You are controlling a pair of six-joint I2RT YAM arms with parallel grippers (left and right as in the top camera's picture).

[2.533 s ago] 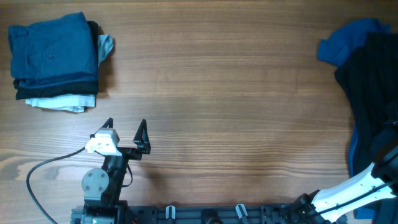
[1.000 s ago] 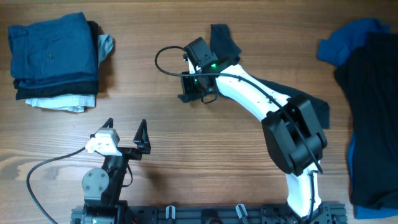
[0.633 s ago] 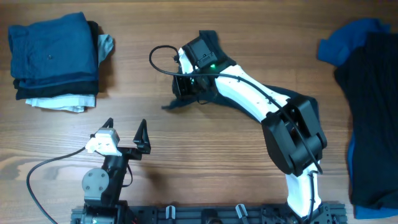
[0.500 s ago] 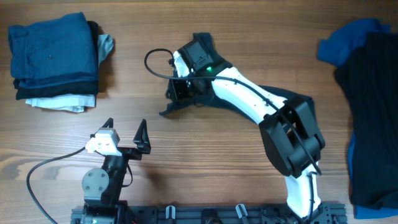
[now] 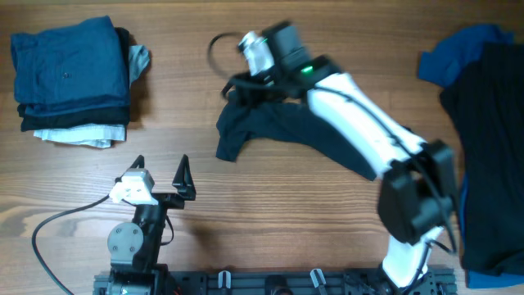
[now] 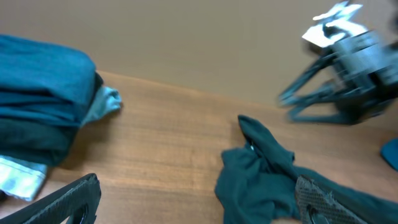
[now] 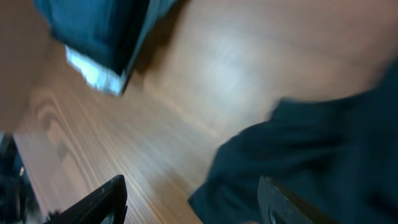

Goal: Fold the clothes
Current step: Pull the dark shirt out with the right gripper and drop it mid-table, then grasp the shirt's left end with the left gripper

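1. Nearest the base, the left claw (image 5: 161, 170) is held well above the wooden tabletop (image 5: 327, 213). Its two fingers are spread as wide as they go and there is nothing between them.
2. Beyond it, near the middle of the tabletop, lies the near-black navy shirt (image 5: 278, 131). It is rumpled and unfolded, and one narrow part trails toward the left claw's side.
3. The right claw (image 5: 241, 82) hangs well above the shirt's far left edge. Its fingers stand apart and grip nothing, and the left wrist view shows it clear of the cloth.
4. At the far left corner rests a folded stack (image 5: 74, 74), with mid blue on top, dark cloth under it and white at the bottom.
5. Along the right edge sprawls an unfolded heap (image 5: 491, 147) of dark and blue garments, well apart from the shirt.
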